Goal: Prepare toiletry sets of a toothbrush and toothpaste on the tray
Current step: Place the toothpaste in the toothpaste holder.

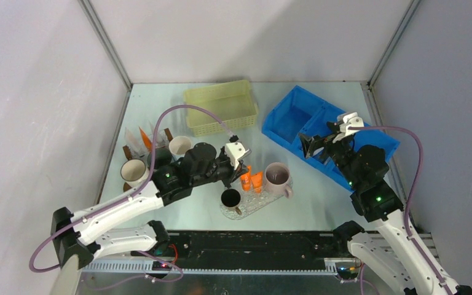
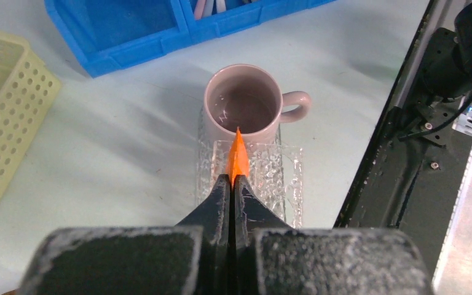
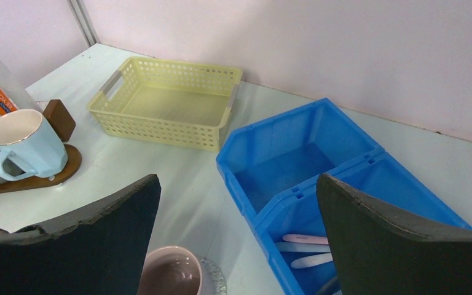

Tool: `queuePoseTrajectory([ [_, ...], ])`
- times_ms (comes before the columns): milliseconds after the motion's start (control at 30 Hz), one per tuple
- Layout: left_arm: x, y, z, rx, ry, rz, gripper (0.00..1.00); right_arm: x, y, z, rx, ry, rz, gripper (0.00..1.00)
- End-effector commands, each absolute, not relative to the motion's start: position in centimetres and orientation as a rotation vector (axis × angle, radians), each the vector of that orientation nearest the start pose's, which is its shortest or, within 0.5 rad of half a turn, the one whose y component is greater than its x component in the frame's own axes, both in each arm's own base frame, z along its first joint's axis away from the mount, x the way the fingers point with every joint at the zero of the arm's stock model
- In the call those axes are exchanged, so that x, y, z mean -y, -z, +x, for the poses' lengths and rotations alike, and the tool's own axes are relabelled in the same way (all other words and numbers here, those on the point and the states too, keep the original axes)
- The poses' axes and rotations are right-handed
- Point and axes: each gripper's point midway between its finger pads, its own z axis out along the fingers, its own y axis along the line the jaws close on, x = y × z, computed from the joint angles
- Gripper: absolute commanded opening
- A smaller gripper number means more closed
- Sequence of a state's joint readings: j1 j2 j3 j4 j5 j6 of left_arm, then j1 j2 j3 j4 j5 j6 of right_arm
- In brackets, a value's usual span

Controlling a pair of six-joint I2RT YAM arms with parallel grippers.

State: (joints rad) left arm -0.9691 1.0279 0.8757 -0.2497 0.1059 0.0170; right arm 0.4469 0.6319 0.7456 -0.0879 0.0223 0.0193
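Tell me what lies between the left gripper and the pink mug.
Two orange tubes, one of them at the left gripper's fingers, above the clear tray; the top external view shows them.

Toothpaste tubes (image 2: 238,157): orange. Tray (image 2: 283,178): clear, with a pebbled texture. Pink mug (image 2: 243,107): dusty pink all over. Divided bin (image 3: 295,153): bright blue. Toothbrushes (image 3: 304,238): pale pink and white. Basket (image 3: 172,101): pale yellow, with a regular grid of holes. Blue mug (image 3: 21,144): light blue with a gold rim. Wooden stand (image 3: 61,117): brown.
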Motion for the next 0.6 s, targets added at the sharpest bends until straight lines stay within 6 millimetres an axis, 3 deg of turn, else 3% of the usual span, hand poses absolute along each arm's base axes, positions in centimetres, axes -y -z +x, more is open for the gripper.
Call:
queuePoseTrajectory([
  [0,30.3,-24.9,19.3,-1.643,0.689,0.99,0.0,-12.3,-33.0,26.7,-1.491,-0.361,-0.297,0.99],
  [567,31.2,-20.5,18.5,-1.706,0.725,1.057,0.0,-12.4,-32.0,27.0,-1.507,-0.377,-0.311,1.0],
])
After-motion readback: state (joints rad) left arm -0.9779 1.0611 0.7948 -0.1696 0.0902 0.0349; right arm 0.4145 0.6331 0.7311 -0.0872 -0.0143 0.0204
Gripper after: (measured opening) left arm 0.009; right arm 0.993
